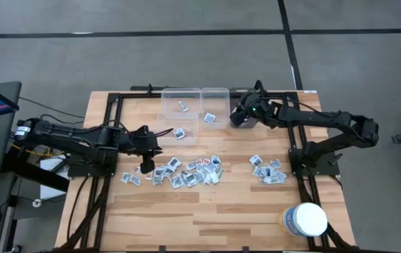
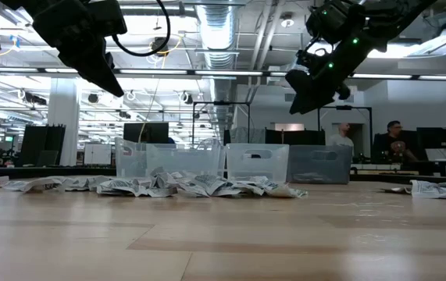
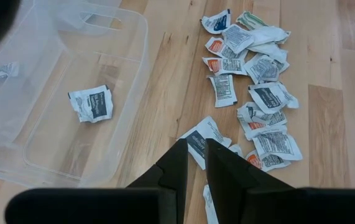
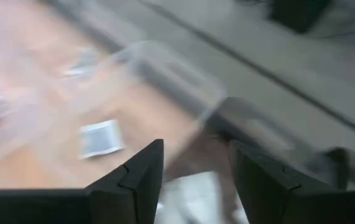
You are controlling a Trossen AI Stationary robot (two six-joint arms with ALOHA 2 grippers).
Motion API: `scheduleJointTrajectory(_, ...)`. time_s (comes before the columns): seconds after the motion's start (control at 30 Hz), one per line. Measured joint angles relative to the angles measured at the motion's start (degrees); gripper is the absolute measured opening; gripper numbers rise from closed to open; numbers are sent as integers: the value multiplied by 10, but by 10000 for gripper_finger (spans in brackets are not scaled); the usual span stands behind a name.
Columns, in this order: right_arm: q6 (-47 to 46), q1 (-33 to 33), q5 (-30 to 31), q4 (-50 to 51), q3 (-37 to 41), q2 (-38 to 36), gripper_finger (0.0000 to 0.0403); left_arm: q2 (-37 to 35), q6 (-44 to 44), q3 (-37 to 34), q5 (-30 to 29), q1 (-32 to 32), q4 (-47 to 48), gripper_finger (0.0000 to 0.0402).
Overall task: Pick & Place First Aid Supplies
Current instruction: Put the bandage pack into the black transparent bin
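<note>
dark right gripper gapes over dark grey bin; left gripper nearly closed, empty.

Pale wood table; clear glossy plastic bins; crinkled packets.

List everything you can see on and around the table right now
bins: several, clear, one dark grey, side by side at the table's far edge; a few packets inside
packets: dozens, white-grey, scattered mid-table, with a smaller pile to the right
tub: one, white, near right corner
table: one, light wood
people: two, far behind the table
left gripper: dark, above the scattered packets, fingers nearly together, nothing seen between them
right gripper: dark, open, above the right bin
</note>
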State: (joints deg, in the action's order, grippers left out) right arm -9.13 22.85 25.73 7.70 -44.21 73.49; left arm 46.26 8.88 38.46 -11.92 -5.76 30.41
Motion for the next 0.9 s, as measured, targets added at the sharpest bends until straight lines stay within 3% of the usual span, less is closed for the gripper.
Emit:
scheduleJointTrajectory(0.2, 36, -13, -187, 0, 0, 0, 153, 0, 0, 0, 0, 0, 0, 56)
scheduleJointTrajectory(0.33, 89, -49, -261, 0, 0, 0, 138, 0, 0, 0, 0, 0, 0, 56)
scheduleJointTrajectory(0.63, 109, -141, -273, -2, 5, 25, 131, 0, 0, 0, 0, 0, 0, 56)
scheduleJointTrajectory(0.9, 86, -218, -273, -31, 5, 134, 147, 0, 0, 0, 1, 0, 0, 56)
